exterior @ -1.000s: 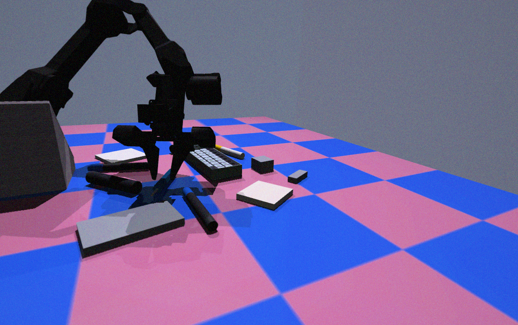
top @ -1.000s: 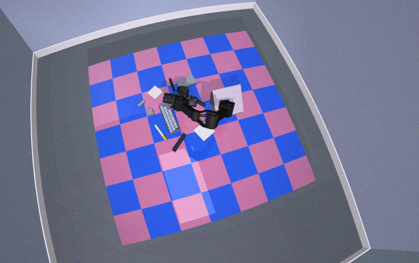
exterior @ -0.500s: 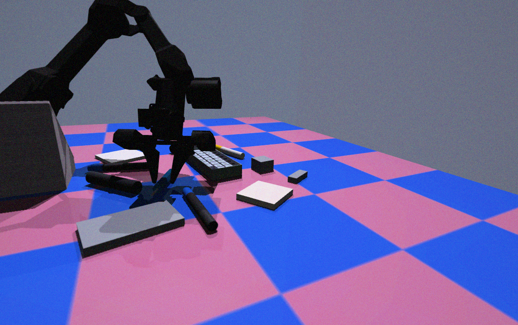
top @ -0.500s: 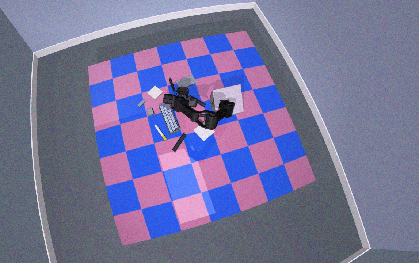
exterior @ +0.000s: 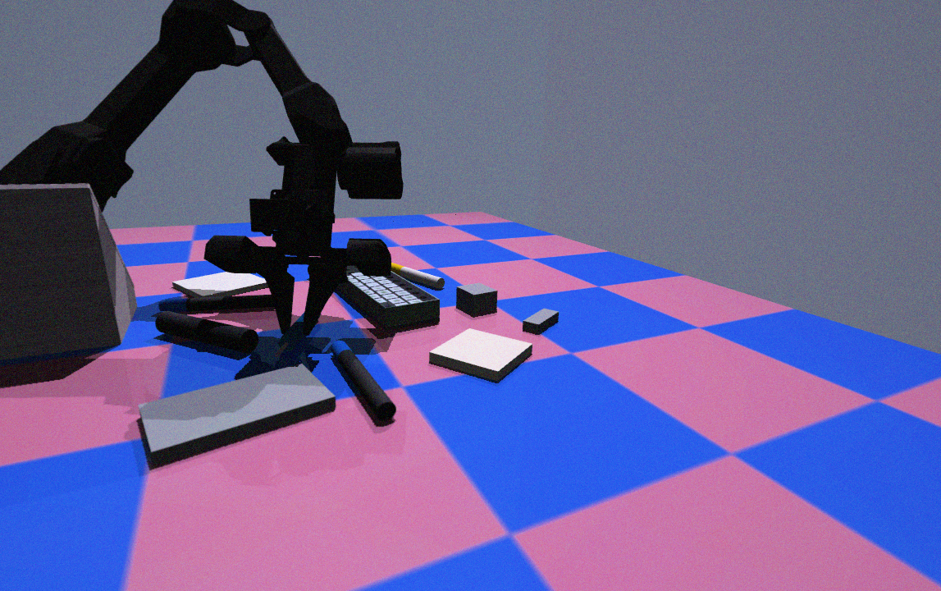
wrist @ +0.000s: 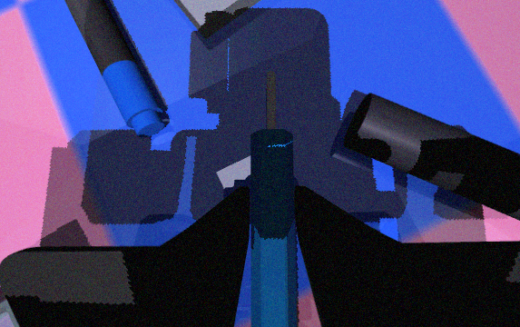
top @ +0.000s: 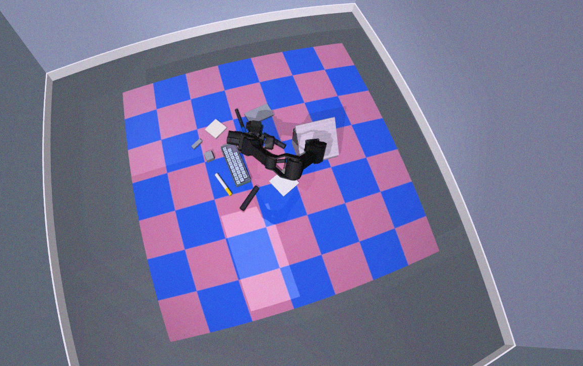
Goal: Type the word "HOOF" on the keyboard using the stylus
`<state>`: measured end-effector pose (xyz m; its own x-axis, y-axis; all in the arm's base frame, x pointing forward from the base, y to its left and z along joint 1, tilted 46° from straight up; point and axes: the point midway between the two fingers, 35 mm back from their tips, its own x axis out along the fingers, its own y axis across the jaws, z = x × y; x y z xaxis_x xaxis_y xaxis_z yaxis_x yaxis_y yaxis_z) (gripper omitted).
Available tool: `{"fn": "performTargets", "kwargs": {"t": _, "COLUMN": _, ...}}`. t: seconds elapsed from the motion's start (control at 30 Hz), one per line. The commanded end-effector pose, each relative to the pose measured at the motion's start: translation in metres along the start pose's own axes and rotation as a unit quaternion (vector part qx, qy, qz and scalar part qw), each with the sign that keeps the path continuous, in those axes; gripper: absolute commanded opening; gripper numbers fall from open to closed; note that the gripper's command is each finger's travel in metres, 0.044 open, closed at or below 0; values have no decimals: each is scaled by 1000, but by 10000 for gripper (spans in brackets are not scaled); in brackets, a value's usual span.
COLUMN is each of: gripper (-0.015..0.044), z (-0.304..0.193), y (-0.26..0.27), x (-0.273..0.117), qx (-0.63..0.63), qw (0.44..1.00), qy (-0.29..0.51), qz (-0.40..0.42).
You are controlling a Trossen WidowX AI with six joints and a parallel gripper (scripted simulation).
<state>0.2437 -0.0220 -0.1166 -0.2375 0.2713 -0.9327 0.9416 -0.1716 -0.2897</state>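
Note:
The stylus (wrist: 274, 277) is a slim blue rod with a dark front part and a thin brownish tip; it lies low over a blue square. My gripper (wrist: 271, 196) (exterior: 296, 329) is shut on it, with a black finger against each side in the wrist view. The tip points away from the fingers, and I cannot tell whether the stylus touches the desk. The keyboard (top: 235, 164) (exterior: 394, 295), grey with pale keys, lies beside the gripper. Its key letters are too small to read. The arm hides the fingertips in the top view.
A blue-tipped black marker (top: 239, 117) (exterior: 363, 382) (wrist: 121, 77) and a thick black cylinder (exterior: 202, 332) (wrist: 468, 168) flank the stylus. A grey slab (top: 256, 113) (exterior: 239, 414) lies close by. A cube (top: 209, 155) (exterior: 477, 300) and a yellow-and-white marker (top: 222, 183) lie beyond the keyboard.

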Motion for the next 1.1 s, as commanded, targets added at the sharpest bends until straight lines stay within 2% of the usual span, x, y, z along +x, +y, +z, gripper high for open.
{"fn": "performTargets", "kwargs": {"t": 0.0, "gripper": 12, "z": 0, "y": 0, "x": 0, "qx": 0, "qw": 1000, "qy": 0, "qz": 0}}
{"fn": "performTargets", "kwargs": {"t": 0.33, "gripper": 0, "z": 2, "y": 1, "x": -3, "qx": 0, "qw": 1000, "qy": 0, "qz": 1}}
{"fn": "performTargets", "kwargs": {"t": 0.63, "gripper": 0, "z": 25, "y": 1, "x": -43, "qx": 0, "qw": 1000, "qy": -1, "qz": 1}}
{"fn": "performTargets", "kwargs": {"t": 0.97, "gripper": 0, "z": 24, "y": -1, "x": -41, "qx": 0, "qw": 1000, "qy": 1, "qz": -1}}
{"fn": "performTargets", "kwargs": {"t": 1.07, "gripper": 0, "z": 21, "y": 2, "x": -45, "qx": -49, "qw": 999, "qy": -7, "qz": 2}}
